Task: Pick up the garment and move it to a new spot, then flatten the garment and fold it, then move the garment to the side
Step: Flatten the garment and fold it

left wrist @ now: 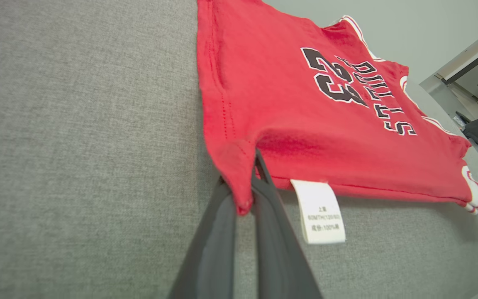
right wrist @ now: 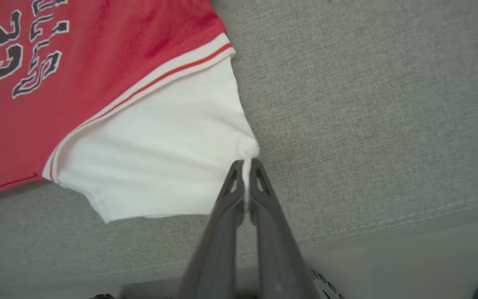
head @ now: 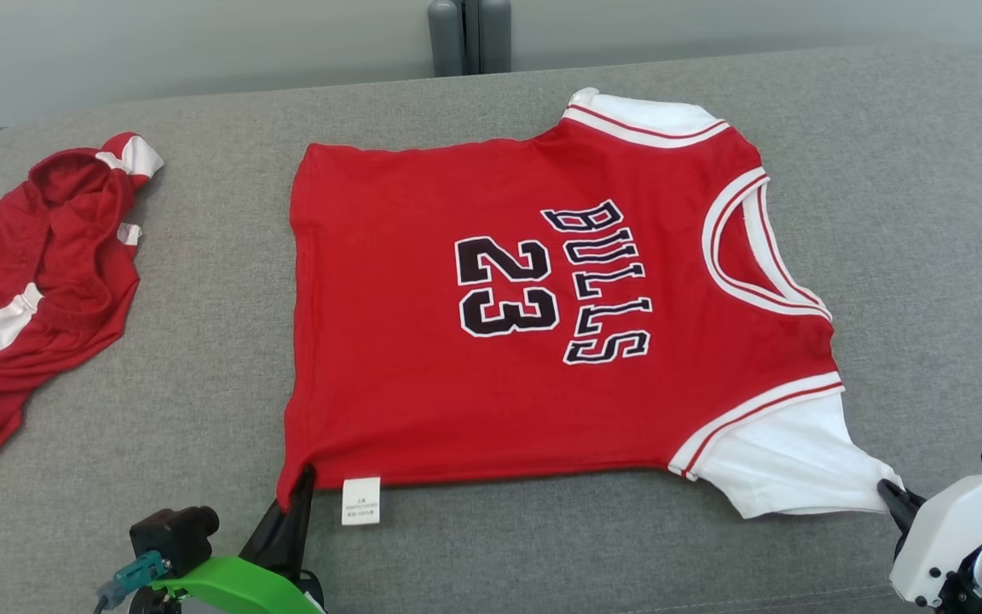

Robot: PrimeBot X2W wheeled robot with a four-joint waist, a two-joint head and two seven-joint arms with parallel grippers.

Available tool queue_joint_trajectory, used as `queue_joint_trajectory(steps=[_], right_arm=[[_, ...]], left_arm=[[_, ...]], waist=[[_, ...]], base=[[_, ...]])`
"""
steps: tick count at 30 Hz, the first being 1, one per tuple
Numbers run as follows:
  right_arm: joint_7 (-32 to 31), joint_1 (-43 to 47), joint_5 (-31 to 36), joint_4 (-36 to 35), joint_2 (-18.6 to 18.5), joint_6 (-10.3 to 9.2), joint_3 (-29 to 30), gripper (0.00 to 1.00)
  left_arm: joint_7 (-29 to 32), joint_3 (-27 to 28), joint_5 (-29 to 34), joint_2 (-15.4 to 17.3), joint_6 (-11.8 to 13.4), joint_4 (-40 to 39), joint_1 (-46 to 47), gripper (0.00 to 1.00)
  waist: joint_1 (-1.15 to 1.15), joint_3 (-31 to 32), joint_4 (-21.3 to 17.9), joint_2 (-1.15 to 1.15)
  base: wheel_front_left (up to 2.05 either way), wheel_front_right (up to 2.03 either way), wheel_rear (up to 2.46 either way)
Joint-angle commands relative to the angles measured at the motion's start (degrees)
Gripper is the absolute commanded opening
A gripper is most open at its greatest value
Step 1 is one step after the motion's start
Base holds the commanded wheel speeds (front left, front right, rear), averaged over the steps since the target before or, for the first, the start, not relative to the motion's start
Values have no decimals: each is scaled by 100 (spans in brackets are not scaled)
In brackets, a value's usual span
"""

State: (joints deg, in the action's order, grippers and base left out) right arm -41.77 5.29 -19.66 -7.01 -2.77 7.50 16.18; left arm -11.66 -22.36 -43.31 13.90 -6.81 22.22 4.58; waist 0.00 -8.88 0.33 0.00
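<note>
The garment (head: 542, 307) is a red "BULLS 23" jersey with white sleeves, spread flat on the grey cushion, neck toward the right. My left gripper (head: 299, 488) is shut on its near left hem corner; in the left wrist view the red corner (left wrist: 239, 166) is pinched between the dark fingers (left wrist: 272, 216), beside a white care label (left wrist: 320, 211). My right gripper (head: 887, 492) is shut on the tip of the near white sleeve (head: 789, 465); the right wrist view shows white cloth (right wrist: 160, 158) caught between the fingertips (right wrist: 259, 182).
A second red and white garment (head: 39, 281) lies crumpled at the cushion's far left. The grey cushion (head: 926, 213) has bare room to the right and in front. Its seam and front edge (right wrist: 388, 226) run just below the right gripper. A dark post (head: 470, 34) stands behind.
</note>
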Motion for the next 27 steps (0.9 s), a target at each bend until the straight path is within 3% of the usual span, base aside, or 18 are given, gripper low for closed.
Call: queue_joint_trajectory(steps=[1, 12, 19, 24, 27], right_arm=[[-4, 57, -32, -71, -24, -1, 58, 0], [264, -653, 218, -357, -21, 0, -338, 0], [-26, -1278, 257, -172, -403, 0, -508, 0], [-181, -1716, 185, 81, -699, 0, -609, 0], [-195, -2033, 165, 280, -873, 0, -686, 0]], left_arm=[[16, 26, -48, 89, 26, -34, -91, 0], [188, -162, -442, 160, -65, 80, 453, 0], [879, -369, -844, 81, -68, -281, 1048, 0], [1479, -445, -975, 13, 180, -592, 1399, 0], [1739, -460, -931, 8, 473, -686, 1598, 0]], waist=[[0, -6, 1, 0], [0, -52, 11, 0], [0, -98, 124, 0], [0, -185, 194, 0], [0, -266, 223, 0]], base=[[0, 0, 0], [0, 0, 0], [0, 0, 0], [0, 0, 0], [0, 0, 0]])
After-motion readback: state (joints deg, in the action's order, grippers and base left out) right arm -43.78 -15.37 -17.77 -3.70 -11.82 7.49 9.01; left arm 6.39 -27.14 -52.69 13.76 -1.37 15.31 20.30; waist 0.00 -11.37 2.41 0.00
